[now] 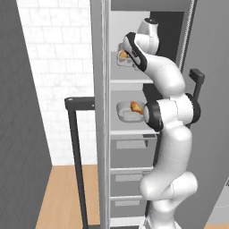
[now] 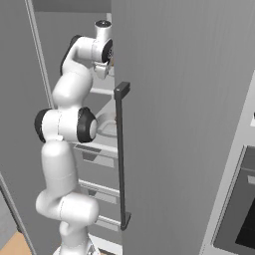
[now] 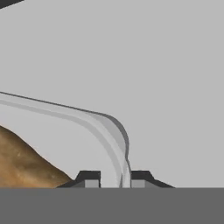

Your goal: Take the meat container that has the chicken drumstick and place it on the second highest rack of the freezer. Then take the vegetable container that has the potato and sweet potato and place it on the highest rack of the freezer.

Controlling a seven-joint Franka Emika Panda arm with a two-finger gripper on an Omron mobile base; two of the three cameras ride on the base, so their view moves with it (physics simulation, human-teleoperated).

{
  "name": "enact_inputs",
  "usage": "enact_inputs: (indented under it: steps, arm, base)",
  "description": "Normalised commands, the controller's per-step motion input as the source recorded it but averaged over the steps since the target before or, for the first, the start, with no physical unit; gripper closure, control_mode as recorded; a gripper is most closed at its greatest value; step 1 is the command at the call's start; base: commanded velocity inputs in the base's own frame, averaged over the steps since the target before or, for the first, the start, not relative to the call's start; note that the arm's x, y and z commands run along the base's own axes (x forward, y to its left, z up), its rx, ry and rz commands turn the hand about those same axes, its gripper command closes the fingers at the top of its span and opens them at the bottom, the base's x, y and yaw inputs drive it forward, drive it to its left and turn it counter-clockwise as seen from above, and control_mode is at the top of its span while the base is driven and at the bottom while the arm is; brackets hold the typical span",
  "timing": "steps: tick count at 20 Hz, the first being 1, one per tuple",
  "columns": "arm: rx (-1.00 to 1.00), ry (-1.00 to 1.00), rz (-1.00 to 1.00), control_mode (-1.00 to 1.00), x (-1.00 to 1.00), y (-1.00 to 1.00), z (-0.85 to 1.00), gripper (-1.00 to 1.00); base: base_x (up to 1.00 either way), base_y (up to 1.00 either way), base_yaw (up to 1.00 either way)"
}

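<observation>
The freezer (image 1: 100,89) stands open. My gripper (image 3: 114,179) is up at the highest rack (image 1: 129,81), shut on the rim of the pale vegetable container (image 3: 87,120). An orange-brown tuber (image 3: 22,162) lies inside that container (image 1: 121,56), which sits at the level of the top rack; the rest of its contents are hidden. One rack lower (image 1: 129,132), the meat container (image 1: 127,114) rests with the golden-brown chicken drumstick (image 1: 135,106) in it. My arm hides part of both containers.
Drawers (image 1: 127,179) fill the freezer below the racks. A black bar handle (image 1: 76,147) stands at the left. A grey door with a long black handle (image 2: 121,154) is close on my right, and a black-glass oven (image 2: 239,214) beyond it.
</observation>
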Motion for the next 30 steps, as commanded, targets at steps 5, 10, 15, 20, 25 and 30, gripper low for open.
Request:
enact_inputs:
  steps: [5,10,15,20,25,30]
  arm:
    - [0.0,0.0,0.0,-1.0,0.01,0.0,0.0,1.0]
    - [0.0,0.0,0.0,-1.0,0.02,-0.07,0.0,-1.0]
    - [0.0,0.0,0.0,-1.0,0.0,0.0,0.0,-1.0]
    - [0.0,-0.06,0.0,-1.0,-0.32,0.0,0.0,-1.0]
    - [0.0,-0.1,0.0,-1.0,-0.5,0.0,-0.19,-1.0]
    - [0.0,-0.16,0.0,-1.0,0.0,0.04,-0.64,-1.0]
  base:
    - [0.0,0.0,0.0]
    - [0.0,0.0,0.0]
    - [0.0,0.0,0.0]
    - [0.0,0.0,0.0]
    - [0.0,0.0,0.0]
    - [0.0,0.0,0.0]
